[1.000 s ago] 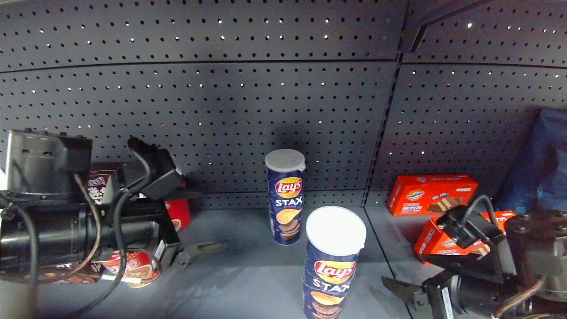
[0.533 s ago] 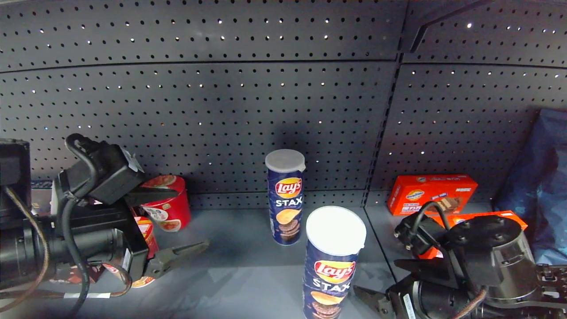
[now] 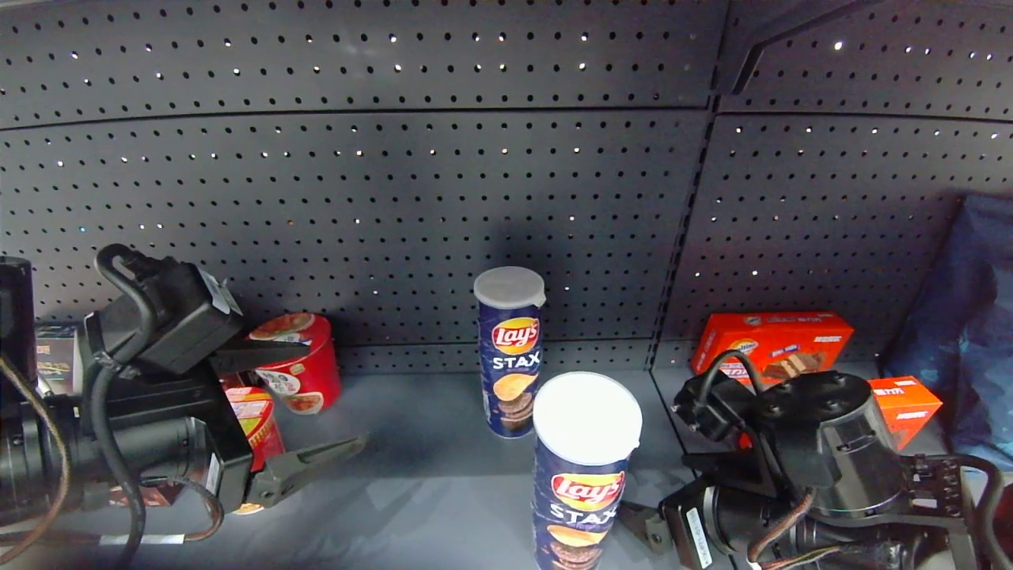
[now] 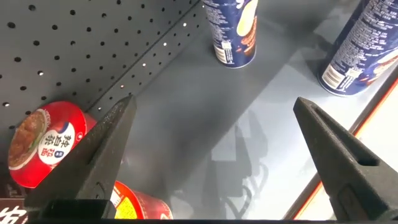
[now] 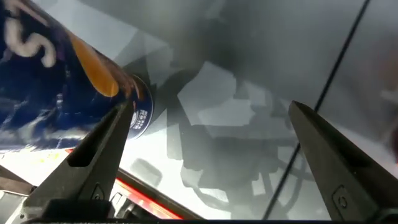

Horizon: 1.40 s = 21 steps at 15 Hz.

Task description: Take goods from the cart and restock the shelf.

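Observation:
Two tall blue chip cans stand on the grey shelf (image 3: 427, 491): the back can (image 3: 510, 352) by the pegboard wall and the front can (image 3: 584, 471) near the shelf edge. In the left wrist view both cans show, the back can (image 4: 231, 31) and the front can (image 4: 357, 50). My left gripper (image 3: 336, 393) hangs open and empty over the bare shelf to the left of the cans, its jaws spread wide (image 4: 214, 102). My right gripper (image 5: 208, 106) is open low at the right of the front can (image 5: 56, 93), with one fingertip (image 3: 635, 525) close beside the can's base.
Two red cup noodles (image 3: 297, 364) (image 3: 253, 419) sit at the left behind my left arm. Orange boxes (image 3: 772, 340) (image 3: 906, 400) and a blue bag (image 3: 977, 317) lie beyond the upright divider (image 3: 681, 317) on the right. The pegboard wall (image 3: 396, 198) closes the back.
My right arm has swung left, up to the front can, and that can has shifted slightly left. My left arm has drawn back to the left, uncovering the red cups.

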Tool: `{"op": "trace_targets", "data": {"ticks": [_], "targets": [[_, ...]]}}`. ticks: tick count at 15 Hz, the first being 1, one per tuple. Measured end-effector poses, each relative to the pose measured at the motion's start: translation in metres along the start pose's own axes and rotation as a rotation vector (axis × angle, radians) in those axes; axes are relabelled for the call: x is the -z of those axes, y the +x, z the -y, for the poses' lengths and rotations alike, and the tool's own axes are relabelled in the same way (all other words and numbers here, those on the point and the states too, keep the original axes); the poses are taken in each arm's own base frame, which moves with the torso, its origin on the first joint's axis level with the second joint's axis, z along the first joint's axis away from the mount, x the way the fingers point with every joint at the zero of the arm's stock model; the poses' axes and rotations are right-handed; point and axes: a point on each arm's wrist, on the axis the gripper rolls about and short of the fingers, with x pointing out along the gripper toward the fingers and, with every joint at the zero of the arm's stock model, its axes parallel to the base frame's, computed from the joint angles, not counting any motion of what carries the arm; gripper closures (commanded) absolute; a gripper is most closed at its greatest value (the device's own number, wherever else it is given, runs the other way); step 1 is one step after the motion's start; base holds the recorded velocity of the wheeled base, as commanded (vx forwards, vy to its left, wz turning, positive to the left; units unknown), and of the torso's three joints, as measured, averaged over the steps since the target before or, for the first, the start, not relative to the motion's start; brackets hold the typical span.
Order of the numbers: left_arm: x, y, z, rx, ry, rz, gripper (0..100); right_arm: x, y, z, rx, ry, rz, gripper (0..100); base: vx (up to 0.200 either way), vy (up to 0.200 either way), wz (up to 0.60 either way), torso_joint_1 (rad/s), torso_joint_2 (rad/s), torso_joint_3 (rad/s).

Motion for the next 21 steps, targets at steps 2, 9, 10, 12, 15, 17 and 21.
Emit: {"op": "trace_targets", "data": {"ticks": [2,9,10,12,15,17,21], "targets": [[0.000,0.000,0.000,0.000,0.000,0.001,0,-0.001,0.003,-0.002,-0.002,-0.001,-0.002,0,0.000,0.000,0.00,0.000,0.00,0.000],[0.000,0.000,0.000,0.000,0.000,0.001,0,-0.007,0.014,-0.013,-0.026,-0.012,-0.003,0,0.000,0.000,0.00,0.000,0.00,0.000],[0.001,0.000,0.000,0.001,-0.001,0.001,0,-0.007,0.016,-0.014,-0.030,-0.014,-0.004,0,0.000,0.000,0.00,0.000,0.00,0.000],[0.002,0.000,0.000,0.003,-0.002,-0.003,0,-0.007,0.018,-0.017,-0.033,-0.017,-0.008,0,0.000,0.000,0.00,0.000,0.00,0.000],[0.005,0.001,0.001,0.005,-0.006,-0.010,0,-0.003,0.017,-0.016,-0.029,-0.019,-0.020,0,0.000,0.000,0.00,0.000,0.00,0.000],[0.005,0.001,0.001,0.008,-0.006,-0.012,0,0.000,0.015,-0.014,-0.026,-0.020,-0.026,0,0.000,0.000,0.00,0.000,0.00,0.000],[0.006,0.002,0.001,0.009,-0.006,-0.015,0,-0.001,0.013,-0.016,-0.037,-0.022,-0.018,0,0.000,0.000,0.00,0.000,0.00,0.000]]}}
